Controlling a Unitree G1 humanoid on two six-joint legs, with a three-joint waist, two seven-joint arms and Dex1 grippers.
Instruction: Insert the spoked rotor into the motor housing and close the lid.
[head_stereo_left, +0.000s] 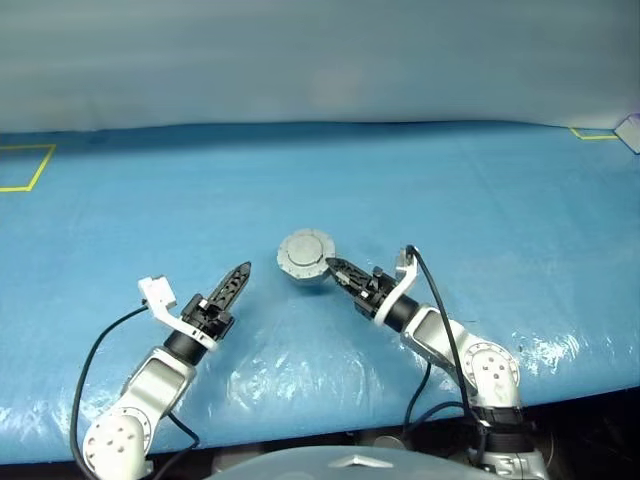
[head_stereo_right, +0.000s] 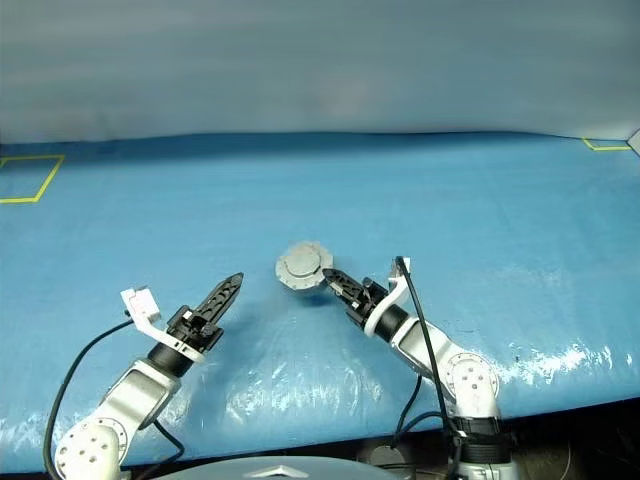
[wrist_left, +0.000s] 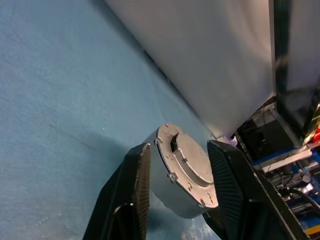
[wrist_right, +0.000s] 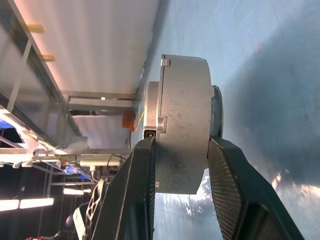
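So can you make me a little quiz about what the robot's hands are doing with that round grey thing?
1. True or false: the round grey metal motor housing with its lid on is lifted off the blue table cover.
2. Which hand grips it? A) left hand B) right hand
3. Fill in: the left hand's black fingers are ____.

Key: 1 true; 2 B; 3 open.

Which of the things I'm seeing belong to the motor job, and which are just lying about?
Job:
- closed motor assembly, lid on top, clamped between the right gripper fingers
- left gripper, open, beside the assembly, not holding anything

Lying about:
- yellow tape marks on the blue table cover
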